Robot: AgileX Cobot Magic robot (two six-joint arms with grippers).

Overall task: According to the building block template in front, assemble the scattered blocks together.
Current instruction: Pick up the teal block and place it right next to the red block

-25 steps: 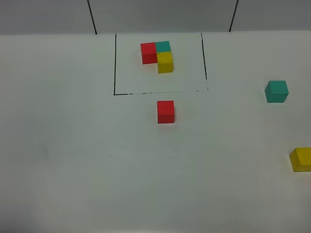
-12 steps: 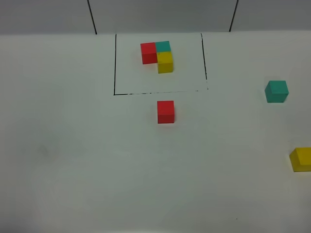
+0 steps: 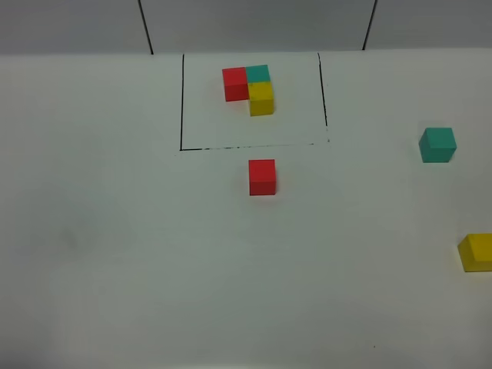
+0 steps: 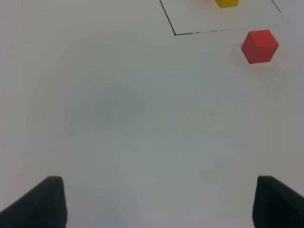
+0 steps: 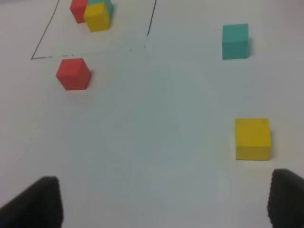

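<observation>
Nothing has moved over the last second. Every cube lies where it lay in the two earlier high views, and neither arm has come into that view.

The building block template [image 3: 250, 88] sits at the far side of the white desk [image 3: 115, 246], inside the black rectangle [image 3: 182, 100] drawn on it. It has a red block on the left, a teal one touching that block's right side, and a yellow one touching the teal's near side, which makes an L.

The red cube [image 3: 262, 177] rests just outside the rectangle's near line, apart from it and roughly in line with the template's yellow block. The teal cube [image 3: 437, 144] stands well off to the right, outside the rectangle. The yellow cube [image 3: 477, 252] lies nearer the camera, at the right edge of the high view (cut off there, though the right wrist view shows it whole). The three loose cubes are well apart from one another.

The left tool [image 4: 156, 202] hangs over bare desk with its two dark fingers spread wide and nothing between them. The red cube lies well ahead of it, untouched. The right tool [image 5: 164, 202] is likewise spread wide and holds nothing. The yellow cube lies near one of its fingers and is probably clear of it, though the blurred fingertip makes that hard to judge.
</observation>
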